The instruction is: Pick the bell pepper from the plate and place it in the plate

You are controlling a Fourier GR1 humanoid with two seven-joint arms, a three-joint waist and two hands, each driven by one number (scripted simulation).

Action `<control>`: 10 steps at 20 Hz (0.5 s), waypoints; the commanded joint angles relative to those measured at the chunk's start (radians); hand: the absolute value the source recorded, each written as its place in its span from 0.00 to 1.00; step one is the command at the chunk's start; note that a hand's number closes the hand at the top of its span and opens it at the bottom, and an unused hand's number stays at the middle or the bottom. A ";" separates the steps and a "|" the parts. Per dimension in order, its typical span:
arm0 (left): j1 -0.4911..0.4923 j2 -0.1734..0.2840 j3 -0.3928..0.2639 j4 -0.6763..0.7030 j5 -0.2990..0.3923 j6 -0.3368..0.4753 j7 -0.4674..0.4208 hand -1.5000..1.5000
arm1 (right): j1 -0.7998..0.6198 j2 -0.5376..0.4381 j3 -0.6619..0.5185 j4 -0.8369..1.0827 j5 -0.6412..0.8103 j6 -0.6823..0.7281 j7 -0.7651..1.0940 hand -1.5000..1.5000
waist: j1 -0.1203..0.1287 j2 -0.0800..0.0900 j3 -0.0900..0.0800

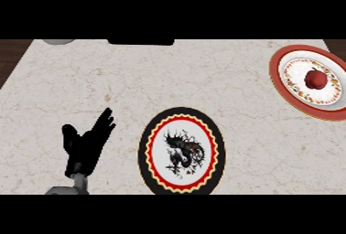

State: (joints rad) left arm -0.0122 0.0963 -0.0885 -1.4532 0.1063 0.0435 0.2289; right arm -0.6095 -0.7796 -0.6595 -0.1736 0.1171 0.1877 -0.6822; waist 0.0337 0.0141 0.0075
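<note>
A red bell pepper (316,78) sits in the middle of a red-rimmed white plate (292,87) at the far right of the counter. A second plate (153,151), black-rimmed with a red zigzag ring and a dark drawing in its white centre, lies near the front middle and carries nothing. My left hand (86,145) shows at the lower left, fingers straight and pointing up, to the left of the black-rimmed plate and touching nothing. My right hand is out of the picture.
The pale marble counter (135,77) ends at dark wood along its left and upper right corners. A grey round object (59,41) and a flat black object (140,42) sit at the far edge.
</note>
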 commanded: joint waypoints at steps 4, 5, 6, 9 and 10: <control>0.019 0.023 0.027 0.012 0.026 -0.043 -0.007 0.50 | 0.100 -0.013 0.044 0.004 0.034 0.055 -0.086 0.00 | -0.004 -0.001 -0.003; -0.041 -0.005 0.020 0.047 -0.001 0.005 0.032 0.50 | 0.121 -0.034 0.059 -0.019 0.038 0.087 -0.085 0.00 | -0.021 -0.007 -0.005; 0.059 0.001 0.002 0.029 -0.006 -0.025 -0.036 0.50 | 0.137 -0.032 0.061 -0.016 0.039 0.086 -0.103 0.00 | -0.015 -0.007 -0.005; 0.068 0.018 0.010 -0.009 0.001 -0.033 -0.005 0.50 | 0.130 -0.015 0.083 -0.012 0.058 0.042 -0.094 0.00 | -0.010 -0.007 -0.004; 0.027 -0.026 -0.003 0.057 -0.012 -0.011 -0.032 0.50 | 0.169 -0.028 0.076 -0.003 0.051 0.082 -0.138 0.00 | -0.016 -0.005 -0.004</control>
State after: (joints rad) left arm 0.0040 0.1020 -0.0719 -1.4447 0.1079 0.0240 0.2051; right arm -0.4791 -0.8024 -0.5982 -0.1811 0.1595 0.2539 -0.7860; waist 0.0216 0.0058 0.0061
